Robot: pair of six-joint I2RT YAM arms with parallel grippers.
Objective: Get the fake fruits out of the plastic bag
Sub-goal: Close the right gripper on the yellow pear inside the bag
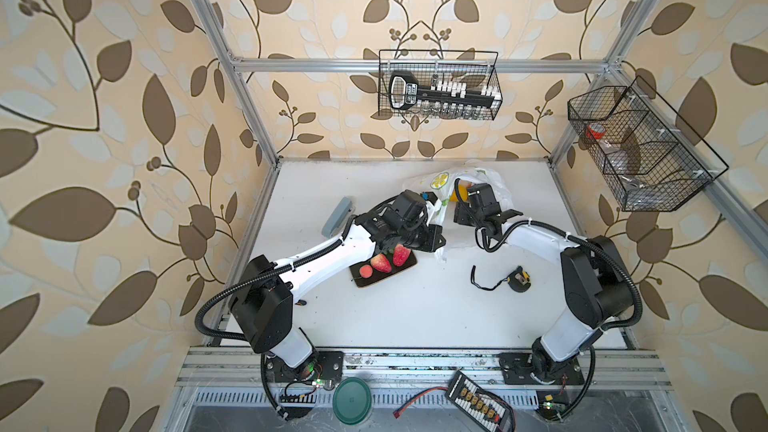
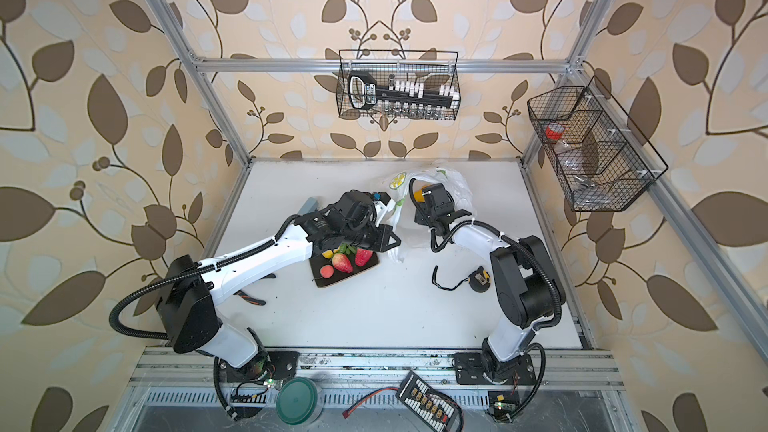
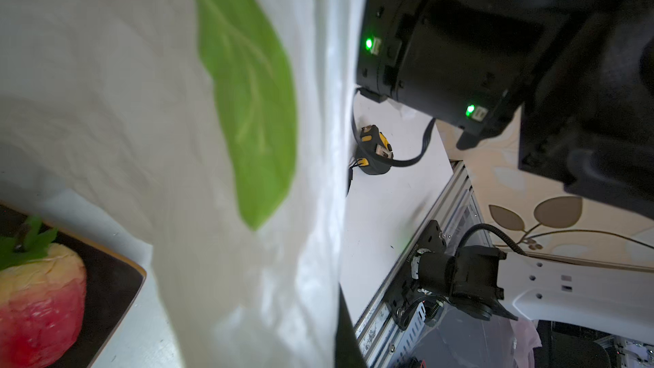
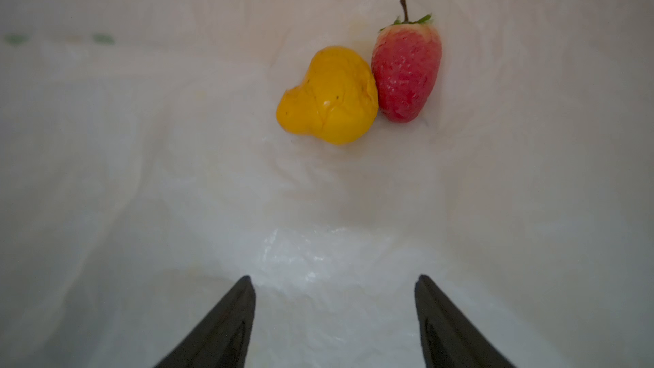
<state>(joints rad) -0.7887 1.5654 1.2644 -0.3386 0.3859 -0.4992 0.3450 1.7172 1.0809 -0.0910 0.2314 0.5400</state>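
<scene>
nearest, counted one yellow-and-black tape measure (image 1: 519,280) on the white table (image 1: 415,317). beside it, counted one dark tray (image 1: 374,279) holding four fake fruits: two red strawberries (image 2: 342,263), one pink-orange peach (image 2: 326,271) and one small yellow piece (image 2: 328,253), with green leaves alongside.

just beyond, found the left gripper (image 1: 436,202) pressed together, pinching the edge of the plastic bag (image 1: 500,191). saw thin, crinkly, translucent white film there, printed with yellow lemon slices and green leaves, lying at the table's far middle.

further in, found the right gripper (image 4: 334,299) inside the bag's mouth, with fingers (image 4: 226,323) spread well apart, holding nothing.

deepest, counted two more fruits in the bag: one dented yellow lemon-like fruit (image 4: 329,97) and one red strawberry (image 4: 407,76), touching side by side, apart from the fingertips.
</scene>
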